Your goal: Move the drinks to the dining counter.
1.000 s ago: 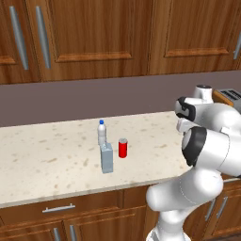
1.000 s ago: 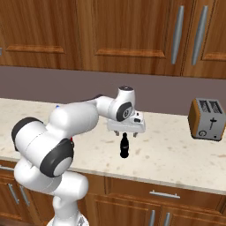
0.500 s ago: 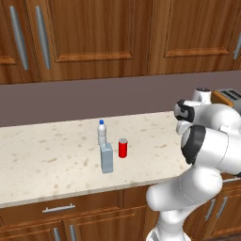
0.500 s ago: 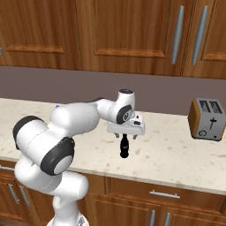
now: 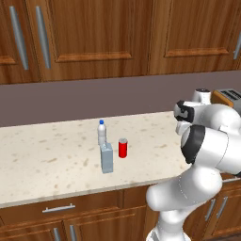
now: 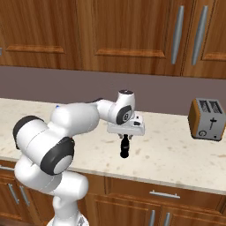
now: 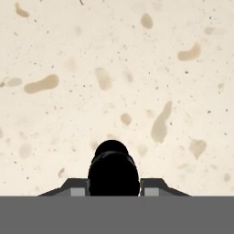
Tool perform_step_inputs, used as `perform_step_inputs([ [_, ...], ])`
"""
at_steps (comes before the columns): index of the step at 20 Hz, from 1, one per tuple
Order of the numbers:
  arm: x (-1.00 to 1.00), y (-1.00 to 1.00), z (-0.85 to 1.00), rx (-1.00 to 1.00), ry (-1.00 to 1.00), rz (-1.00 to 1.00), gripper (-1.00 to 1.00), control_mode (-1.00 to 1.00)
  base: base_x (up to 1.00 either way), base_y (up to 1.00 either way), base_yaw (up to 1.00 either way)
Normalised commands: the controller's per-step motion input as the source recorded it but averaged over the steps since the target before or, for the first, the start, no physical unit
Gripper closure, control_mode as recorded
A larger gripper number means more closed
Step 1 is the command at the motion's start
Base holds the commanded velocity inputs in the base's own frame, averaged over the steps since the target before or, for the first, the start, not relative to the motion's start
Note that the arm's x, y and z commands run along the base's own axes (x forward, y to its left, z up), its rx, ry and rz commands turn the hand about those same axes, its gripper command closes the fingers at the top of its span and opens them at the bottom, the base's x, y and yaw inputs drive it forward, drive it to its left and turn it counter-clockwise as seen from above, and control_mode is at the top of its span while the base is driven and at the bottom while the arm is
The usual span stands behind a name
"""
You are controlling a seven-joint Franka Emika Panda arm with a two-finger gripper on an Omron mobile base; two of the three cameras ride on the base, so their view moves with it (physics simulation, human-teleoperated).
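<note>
Directly under the two-finger gripper (image 6: 125, 141) stands a small black bottle-shaped object (image 6: 125, 150), smooth, round in section, narrow neck over a fatter body, long axis upright and in line with the fingers. From the hand view its dark round top (image 7: 113, 171) sits between the two grey finger pads (image 7: 77, 190), which look pressed against its sides, so I judge the jaws closed on it. I can't tell whether its base is on the stone or just off it. The next move looks like a straight lift along that upright axis. Well apart to the arm's left stand the other drinks in a tight cluster: a small clear water bottle with blue cap (image 5: 101, 133) at the back, a short red can (image 5: 123, 148) just beside it, and a pale blue-grey gable-top carton (image 5: 107, 158) nearest the front edge, all upright. Everything rests on the pale speckled stone counter (image 6: 176, 154), matte with tan flecks, over wooden drawers with metal handles (image 6: 164, 194). A grey boxy toaster (image 6: 206, 119) with an orange-brown side sits well apart to the right, under dark wood wall cabinets (image 5: 94, 37).
</note>
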Motion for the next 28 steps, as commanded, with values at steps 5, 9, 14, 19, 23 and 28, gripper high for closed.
perform_step_inputs([
  [5, -0.23, 0.05, 0.42, 0.0, 0.0, 0.0, 1.0, -1.0, 0.0, 0.0, 0.0],
  [9, -0.42, 0.35, 0.75, -0.03, 0.0, 0.0, 1.0, -1.0, 0.0, 0.0, 0.0],
  [14, -0.41, 0.45, 0.7, -0.03, 0.02, 0.0, 1.0, -1.0, 0.0, 0.0, 0.0],
  [19, -0.45, 0.42, 0.28, -0.06, 0.0, 0.0, 1.0, -1.0, 0.0, 0.0, 0.0],
  [23, -0.17, 0.23, 0.01, -0.03, 0.0, 0.0, 1.0, 1.0, -0.18, 0.2, 0.0],
  [28, 0.0, 0.0, 0.0, 0.0, 0.0, 0.0, 1.0, 1.0, -0.89, -0.17, -0.24],
])
